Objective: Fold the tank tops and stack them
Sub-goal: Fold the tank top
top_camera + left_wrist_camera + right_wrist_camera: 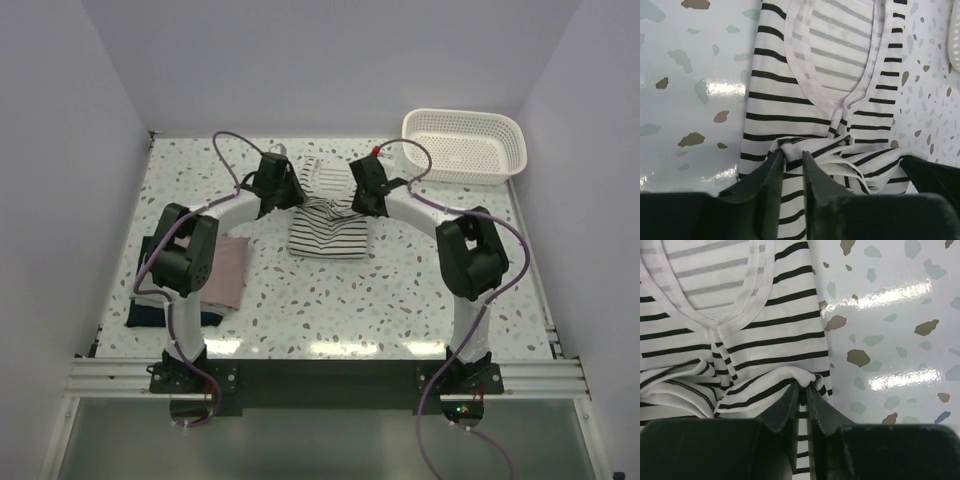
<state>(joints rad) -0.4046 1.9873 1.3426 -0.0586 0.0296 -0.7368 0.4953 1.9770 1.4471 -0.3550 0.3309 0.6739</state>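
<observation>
The white tank top with black stripes (328,232) lies mid-table, its lower part folded up to just below the neckline. My left gripper (290,195) stands at its left fold corner. In the left wrist view that gripper (793,154) has its jaws a little apart, with a bunched fold of the striped top (790,90) between the tips. My right gripper (362,200) is at the right fold corner. In the right wrist view it (804,386) is shut on a pinched fold of the striped top (770,335). A folded pink tank top (230,268) lies on a dark navy one (150,314) at the left.
A white lattice basket (462,115) stands at the back right corner; its edge (954,45) shows in the left wrist view. Both arms arch inward over the speckled table (400,290). White walls close in the left, back and right.
</observation>
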